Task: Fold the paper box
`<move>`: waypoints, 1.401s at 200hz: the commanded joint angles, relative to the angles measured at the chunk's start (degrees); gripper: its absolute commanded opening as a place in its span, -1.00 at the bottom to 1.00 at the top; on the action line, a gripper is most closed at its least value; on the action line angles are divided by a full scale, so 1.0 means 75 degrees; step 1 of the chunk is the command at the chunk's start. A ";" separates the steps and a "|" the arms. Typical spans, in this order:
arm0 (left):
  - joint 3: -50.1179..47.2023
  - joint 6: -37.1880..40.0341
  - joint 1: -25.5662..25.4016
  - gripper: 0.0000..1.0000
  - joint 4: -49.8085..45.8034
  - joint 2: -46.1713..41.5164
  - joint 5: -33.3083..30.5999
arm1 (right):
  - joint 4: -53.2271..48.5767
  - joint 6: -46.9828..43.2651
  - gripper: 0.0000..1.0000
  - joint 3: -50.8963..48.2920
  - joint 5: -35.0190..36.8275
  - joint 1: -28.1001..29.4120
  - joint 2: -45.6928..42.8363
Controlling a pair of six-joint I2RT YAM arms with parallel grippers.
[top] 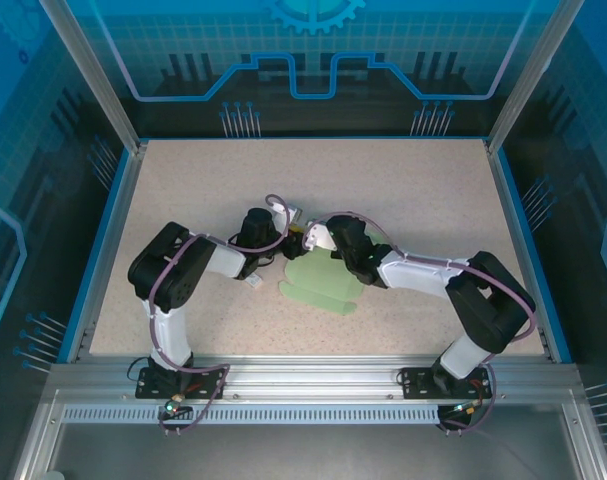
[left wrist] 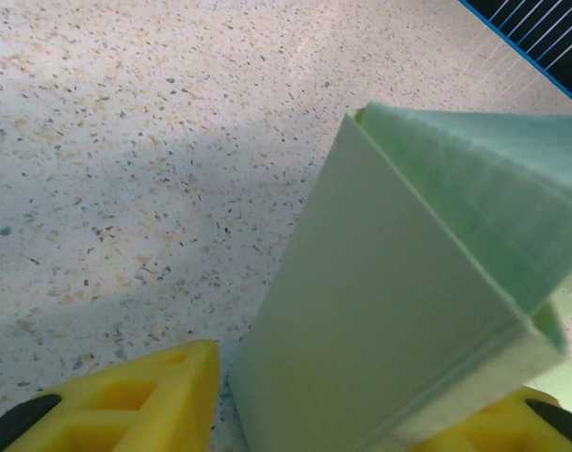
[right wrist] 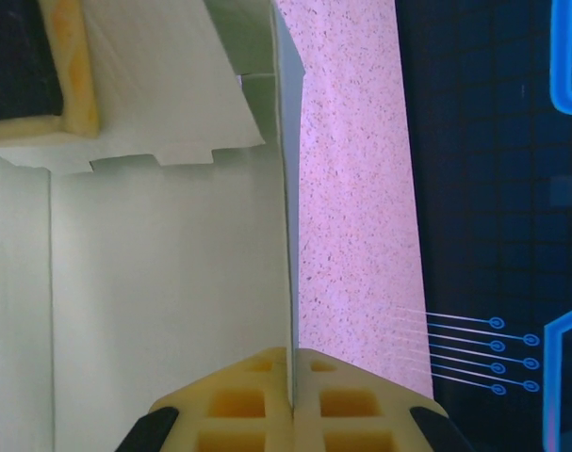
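Tabletop (top: pixel 403 190): speckled beige with a blue rim.
Left arm (top: pixel 173 275): bent in from the left, wrist reaching to mid-tabletop.
Right arm (top: pixel 488 300): bent in from the right, wrist close to the left one at the box's far end.
Box (top: pixel 321 283): pale mint cardboard, about mid-tabletop. From above, the near part lies flat with rounded flaps toward the arm bases. The far end is under the two wrists.
Box, left wrist view: a folded panel (left wrist: pixel 389 311) stands up off the tabletop, creased along its upper right edge.
Box, right wrist view: one thin panel (right wrist: pixel 286 188) seen edge-on, with broad pale faces to its left.
Left claw (left wrist: pixel 361 400): yellow fingers stand apart, the raised panel between them. The left finger (left wrist: pixel 144 400) sits just beside the panel's lower edge. The right finger (left wrist: pixel 512 424) is partly hidden behind the panel. Cannot tell whether they press on it.
Right claw (right wrist: pixel 292 367): fingers together, clamped on the edge-on panel, which runs straight out from between the tips.
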 commanded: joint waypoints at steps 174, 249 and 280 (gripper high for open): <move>-0.0407 -0.0286 -0.0191 -0.34 0.1416 0.0175 -0.0821 | -0.0834 0.0363 -0.94 -0.0263 -0.0737 0.0294 -0.0296; -0.1235 -0.0184 -0.0215 -0.32 0.1813 -0.0360 -0.0712 | -0.1351 0.0606 -0.94 -0.0241 -0.0803 0.0574 -0.0586; -0.1172 -0.0110 -0.0207 -0.28 0.1839 -0.0372 -0.0672 | -0.1435 0.0629 -0.95 -0.0222 -0.0879 0.0571 -0.0671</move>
